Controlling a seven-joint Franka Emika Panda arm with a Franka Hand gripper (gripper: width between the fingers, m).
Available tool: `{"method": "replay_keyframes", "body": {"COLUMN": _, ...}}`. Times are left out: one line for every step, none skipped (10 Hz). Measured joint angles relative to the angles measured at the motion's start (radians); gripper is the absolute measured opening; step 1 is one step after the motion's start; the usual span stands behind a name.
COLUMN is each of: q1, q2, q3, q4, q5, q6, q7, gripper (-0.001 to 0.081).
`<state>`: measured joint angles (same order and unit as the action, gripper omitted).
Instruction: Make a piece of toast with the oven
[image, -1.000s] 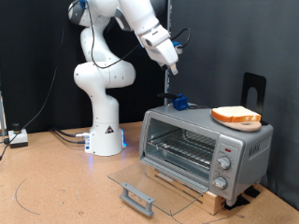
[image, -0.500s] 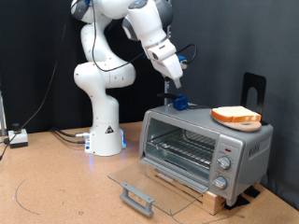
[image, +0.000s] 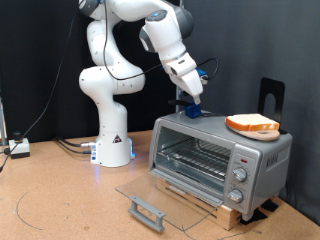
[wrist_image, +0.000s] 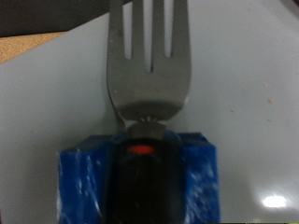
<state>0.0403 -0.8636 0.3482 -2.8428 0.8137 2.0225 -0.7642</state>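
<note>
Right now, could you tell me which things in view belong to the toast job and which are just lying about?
Job:
- piece of toast, on a plate atop the oven
- oven, door open
- gripper, above the oven top
- fork

Lying about:
- cables on the table
- black stand behind the oven

The toaster oven sits on a slatted wooden base, its glass door dropped flat open toward seven o'clock. A slice of toast lies on a round plate on the oven's roof. The gripper hangs at nine o'clock of the toast, just above the roof's far corner.
</note>
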Motion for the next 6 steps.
{"method": "replay_keyframes", "body": {"q1": 0.004, "q2": 0.006, "q3": 0.012, "q4": -0.003, "q5": 0.012, "q6": 0.000, "q7": -0.012, "gripper": 0.0807}}
{"method": "replay_keyframes", "body": {"q1": 0.010, "q2": 0.007, "q3": 0.024, "q4": -0.009, "q5": 0.022, "q6": 0.002, "q7": -0.024, "gripper": 0.0807}}
{"method": "replay_keyframes", "body": {"q1": 0.018, "q2": 0.006, "q3": 0.040, "q4": -0.016, "q5": 0.029, "q6": 0.016, "q7": -0.040, "gripper": 0.0807}}
{"method": "replay_keyframes", "body": {"q1": 0.025, "q2": 0.006, "q3": 0.058, "q4": -0.025, "q5": 0.035, "q6": 0.033, "q7": -0.046, "gripper": 0.0807}}
{"method": "replay_keyframes", "body": {"q1": 0.027, "q2": 0.005, "q3": 0.074, "q4": -0.031, "q5": 0.040, "q6": 0.044, "q7": -0.047, "gripper": 0.0807}}
{"method": "replay_keyframes", "body": {"q1": 0.028, "q2": 0.005, "q3": 0.090, "q4": -0.038, "q5": 0.045, "q6": 0.055, "q7": -0.047, "gripper": 0.0807}}
